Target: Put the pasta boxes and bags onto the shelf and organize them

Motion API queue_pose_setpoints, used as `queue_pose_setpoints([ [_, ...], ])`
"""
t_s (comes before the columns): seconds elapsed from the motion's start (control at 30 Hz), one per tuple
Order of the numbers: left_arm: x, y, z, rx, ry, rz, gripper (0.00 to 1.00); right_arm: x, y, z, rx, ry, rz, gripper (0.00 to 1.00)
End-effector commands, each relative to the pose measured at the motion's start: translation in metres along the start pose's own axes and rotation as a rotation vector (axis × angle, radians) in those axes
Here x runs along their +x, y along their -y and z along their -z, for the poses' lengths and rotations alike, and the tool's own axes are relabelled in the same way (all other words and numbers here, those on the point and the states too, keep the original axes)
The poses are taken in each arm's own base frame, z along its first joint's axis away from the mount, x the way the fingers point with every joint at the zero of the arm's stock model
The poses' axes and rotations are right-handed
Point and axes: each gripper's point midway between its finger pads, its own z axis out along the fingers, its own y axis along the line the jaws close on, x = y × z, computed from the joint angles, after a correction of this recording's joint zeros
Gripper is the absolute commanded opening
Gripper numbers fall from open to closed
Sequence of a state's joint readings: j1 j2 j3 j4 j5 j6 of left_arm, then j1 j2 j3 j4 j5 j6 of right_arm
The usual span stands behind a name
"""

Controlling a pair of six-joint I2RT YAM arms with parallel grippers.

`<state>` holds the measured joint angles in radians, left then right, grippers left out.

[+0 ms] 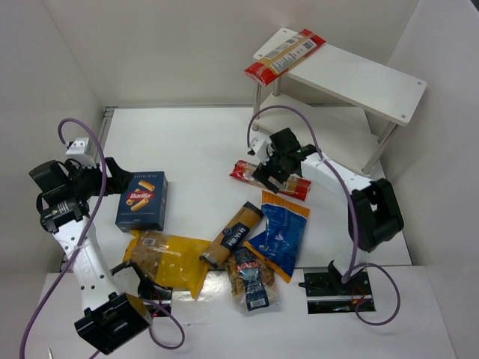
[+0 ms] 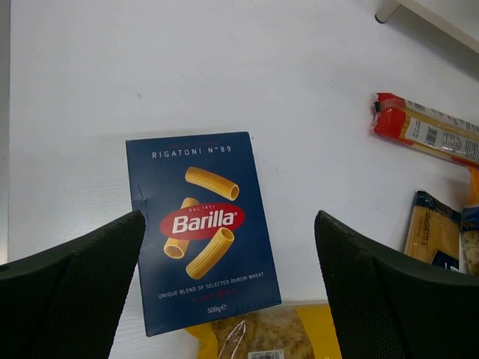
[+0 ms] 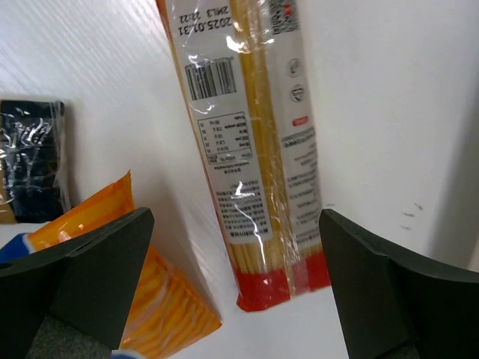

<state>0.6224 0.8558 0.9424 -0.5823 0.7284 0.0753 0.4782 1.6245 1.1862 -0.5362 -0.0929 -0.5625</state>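
Spaghetti bag [image 3: 254,149] lies directly beneath the right gripper [image 3: 233,224], jaws spread to straddle its width, seemingly for a pickup; the left gripper [image 2: 228,224], likewise spread, hovers above the Barilla box [image 2: 202,232].

A long clear spaghetti bag with red ends [image 1: 284,56] lies across the left end of the top board of the small white two-tier shelf [image 1: 367,82]. A second clear red-ended spaghetti bag [image 1: 243,173] lies on the table, in front and left of the shelf. Farther than that from the shelf sits a blue plastic pasta bag [image 1: 281,232]. A brown black-labelled pack [image 1: 232,235] lies just left of it, and a clear pasta bag [image 1: 251,280] lies before both. Farther left of the shelf lies a yellow pasta bag [image 1: 168,258]. A dark blue Barilla cardboard box [image 1: 141,200] lies behind it, farthest from the shelf.
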Motion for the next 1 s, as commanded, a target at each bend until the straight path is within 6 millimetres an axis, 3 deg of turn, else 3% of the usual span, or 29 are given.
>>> queue_pose_setpoints([
  [0.0, -0.009, 0.001, 0.001, 0.002, 0.035, -0.039, 0.99, -0.014, 0.011, -0.015, -0.037, 0.051, 0.049, 1.0],
  [0.47, -0.011, 0.0, 0.001, 0.001, 0.042, -0.046, 0.99, 0.009, 0.028, -0.052, -0.103, -0.007, 0.035, 1.0],
  [0.67, -0.013, 0.0, 0.0, 0.0, 0.048, -0.052, 0.99, 0.02, 0.023, -0.071, -0.173, -0.056, 0.017, 1.0],
  [0.73, -0.013, 0.0, 0.0, 0.0, 0.048, -0.052, 0.99, 0.019, 0.029, -0.073, -0.17, -0.059, 0.008, 1.0],
  [0.97, -0.013, 0.001, 0.0, 0.009, 0.049, -0.052, 0.99, 0.027, 0.022, -0.079, -0.204, -0.09, -0.002, 1.0],
])
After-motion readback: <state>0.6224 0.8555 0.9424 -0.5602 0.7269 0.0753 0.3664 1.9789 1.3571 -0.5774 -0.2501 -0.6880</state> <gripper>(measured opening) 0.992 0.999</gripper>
